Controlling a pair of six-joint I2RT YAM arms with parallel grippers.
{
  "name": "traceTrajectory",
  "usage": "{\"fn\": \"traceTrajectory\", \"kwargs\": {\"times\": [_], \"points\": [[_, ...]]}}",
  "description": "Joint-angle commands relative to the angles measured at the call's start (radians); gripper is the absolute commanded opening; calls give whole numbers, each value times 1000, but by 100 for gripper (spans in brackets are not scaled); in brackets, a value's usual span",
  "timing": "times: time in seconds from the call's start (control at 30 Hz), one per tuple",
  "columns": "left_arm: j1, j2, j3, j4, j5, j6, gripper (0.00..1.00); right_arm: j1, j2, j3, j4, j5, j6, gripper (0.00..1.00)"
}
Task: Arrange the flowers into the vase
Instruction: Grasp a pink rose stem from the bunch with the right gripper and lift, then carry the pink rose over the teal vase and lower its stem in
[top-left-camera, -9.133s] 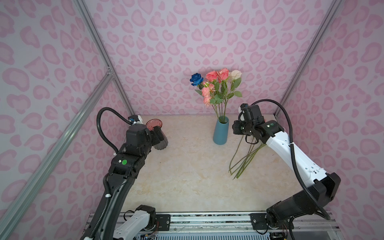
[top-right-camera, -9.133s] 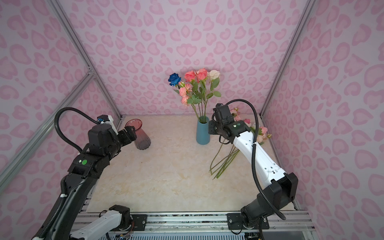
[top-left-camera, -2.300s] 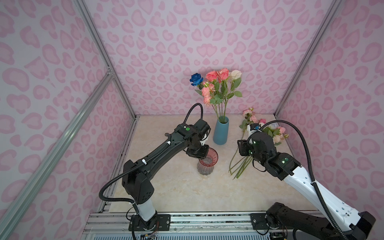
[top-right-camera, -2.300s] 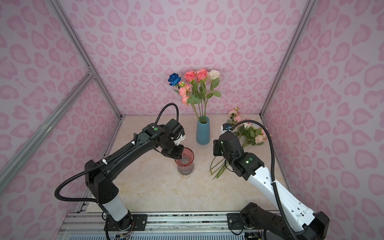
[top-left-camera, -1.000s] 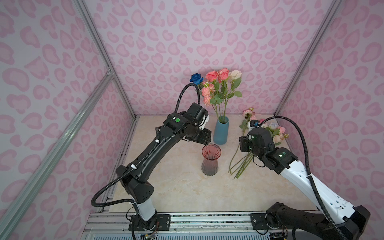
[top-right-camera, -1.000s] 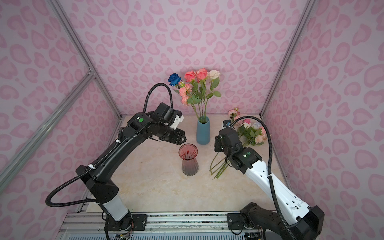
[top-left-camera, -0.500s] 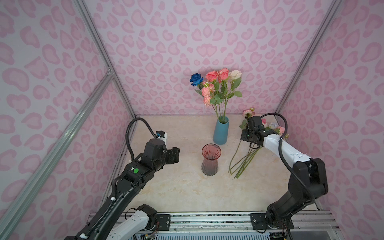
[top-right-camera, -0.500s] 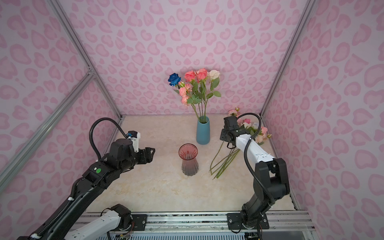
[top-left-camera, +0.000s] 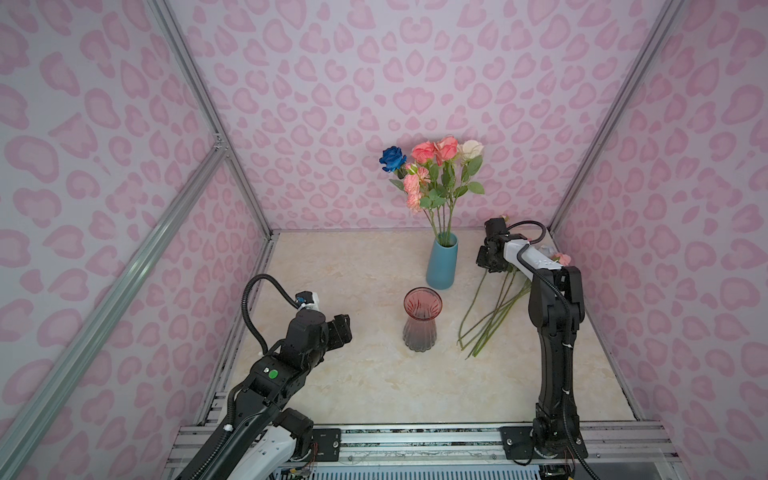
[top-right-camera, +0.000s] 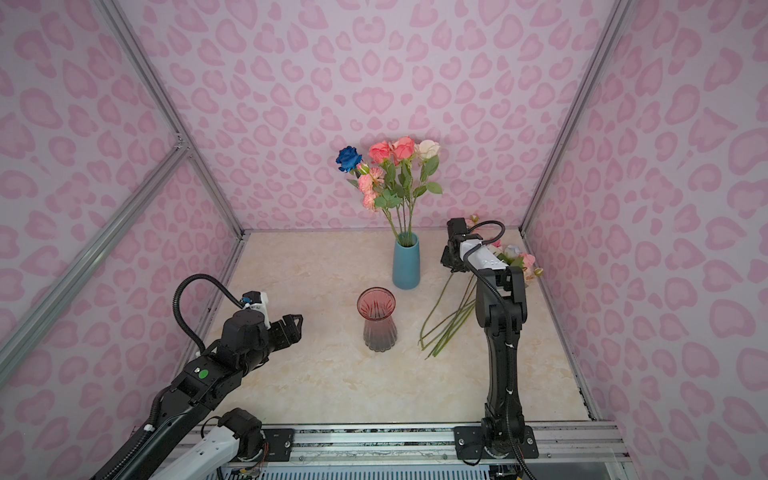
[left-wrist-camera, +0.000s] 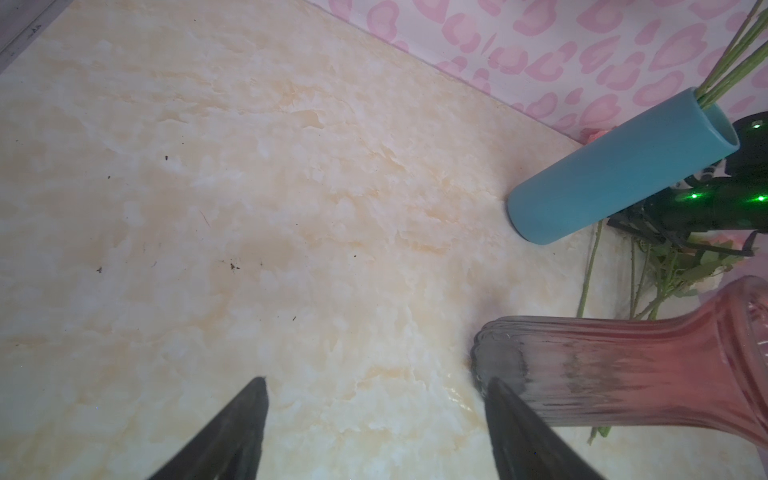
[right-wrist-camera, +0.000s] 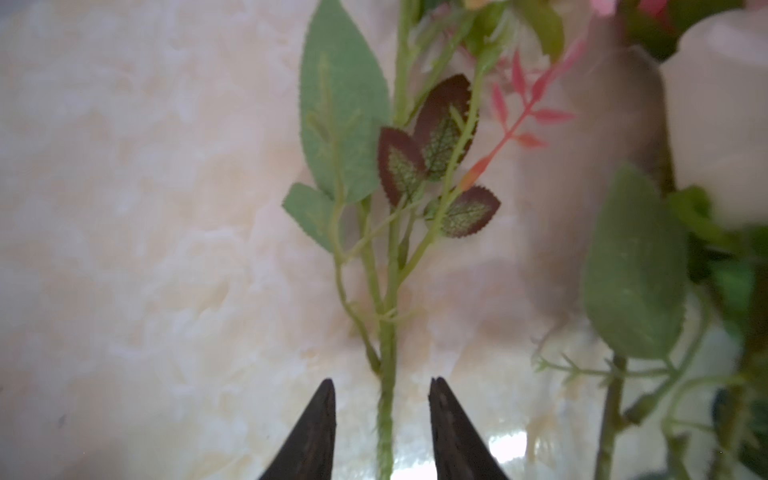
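- Across the right half of the marble tabletop (top-left-camera: 357, 374) the loose flowers (top-left-camera: 498, 309) lie flat in a fan. Their blooms sit by the back right corner. Their cut ends point forward and toward the middle, stopping near the red glass vase (top-left-camera: 420, 320) without touching it.
- Behind that vase stands the blue vase (top-left-camera: 441, 262), upright and already holding several blooms. The red one is empty, so it looks like the likely destination.
- Over the leafy upper part of the fan sits the right gripper (top-left-camera: 489, 266), by far the nearer of the two. The left gripper (top-left-camera: 341, 328) hovers well apart on the other side of the red vase, spread wide and holding nothing.
- Between the right fingertips (right-wrist-camera: 322, 415) one stem (right-wrist-camera: 386, 324) runs straight ahead along the gripper's own reach, so the jaws would close squarely across it.
- On each side of that stem bare table shows, so the right jaws straddle it unclenched, with nothing grasped yet.
- Beside it a thin side stalk branches off close by, and it may get caught in the pinch.
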Motion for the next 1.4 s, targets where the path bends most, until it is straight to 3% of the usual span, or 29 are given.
{"fn": "traceTrajectory", "kwargs": {"times": [0.0,0.17,0.3,0.77,1.03,1.37], "points": [[1,22,20,54,13,-1,83,-5,24,11,-48,-25,-2,33],[2,71,39,77,12,5,83,-6,18,2,-18,-36,-29,11],[2,108,62,78,26,6,83,-2,-79,-69,83,-88,-46,4],[3,20,24,79,26,-34,83,30,-536,-408,337,-43,-2,3],[3,-48,-45,113,49,-77,83,80,-889,-705,495,-1,23,3],[4,-2,-13,149,62,-59,84,219,-1258,-773,530,135,-19,4]]}}
